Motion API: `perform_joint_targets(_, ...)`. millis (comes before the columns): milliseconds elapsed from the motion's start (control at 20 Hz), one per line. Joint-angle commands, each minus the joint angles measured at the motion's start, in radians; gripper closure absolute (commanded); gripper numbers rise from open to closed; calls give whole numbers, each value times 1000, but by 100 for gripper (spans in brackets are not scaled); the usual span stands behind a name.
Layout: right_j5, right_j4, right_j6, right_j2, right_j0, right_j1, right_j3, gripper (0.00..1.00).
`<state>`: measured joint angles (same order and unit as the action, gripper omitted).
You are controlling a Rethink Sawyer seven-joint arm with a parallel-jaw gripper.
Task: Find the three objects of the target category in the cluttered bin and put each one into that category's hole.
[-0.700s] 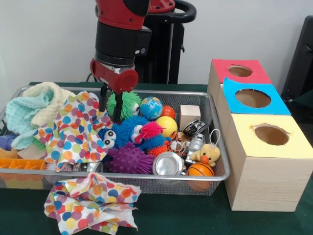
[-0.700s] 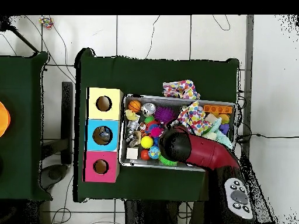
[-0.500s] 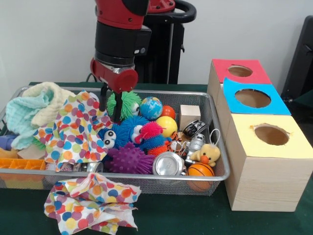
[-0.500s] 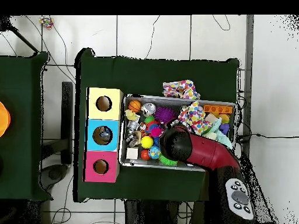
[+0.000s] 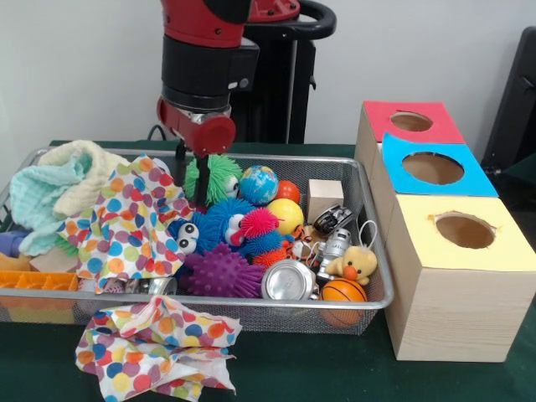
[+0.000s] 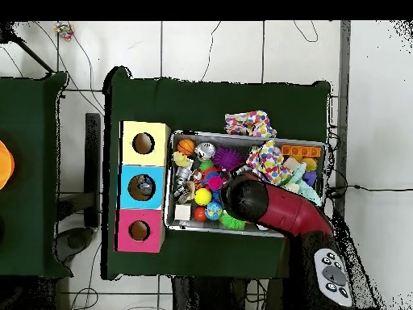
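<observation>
In the wire bin (image 5: 368,251), right under the red wrist, we have the end effector (image 5: 191,177) hanging low, its two dark fingers (image 5: 202,180) fully open with nothing between them. We can't say which category is the target, but the fingers hover over the spiky toys, so we read those as the likely quarry. The green spiky ball (image 5: 216,177) sits just behind and to the right of the fingertips, near enough that it may be touching. The blue fuzzy ball with eyes (image 5: 209,224) lies just below and in front of them, and the purple spiky ball (image 5: 221,270) is nearer the camera still.

We judge all three light, soft and squashy. The rubbery spines will give under pressure, so a pinch on the spines alone could slip off. Better to close across the body of the ball, through its middle.

The polka-dot cloth (image 5: 126,224) drapes right beside the finger on the left of the front view, and we would watch for it snagging. In the overhead view the arm (image 6: 274,208) hides the fingers and covers the bin's middle.

On the bench, to the right of the bin, stand the red box (image 5: 408,122), the blue box (image 5: 435,167) and the yellow box (image 5: 465,230), each with a round hole on top, well apart from the end effector.
</observation>
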<state>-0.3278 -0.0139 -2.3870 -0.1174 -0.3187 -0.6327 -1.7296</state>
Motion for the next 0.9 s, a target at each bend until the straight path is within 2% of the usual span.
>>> perform_joint_targets(50, -69, 91, -194, 36, 19, -17, -107, 0)
perform_joint_targets(200, -37, 138, -204, 72, -4, -14, -169, 0)
perform_joint_targets(400, -13, 193, -215, 96, -14, -7, -213, 0)
perform_joint_targets(500, -13, 213, -221, 78, 8, -3, -210, 0)
perform_joint_targets(650, -10, 237, -197, 87, -4, 12, -201, 0)
perform_joint_targets(900, 53, 278, -188, 124, -24, 81, -191, 0)
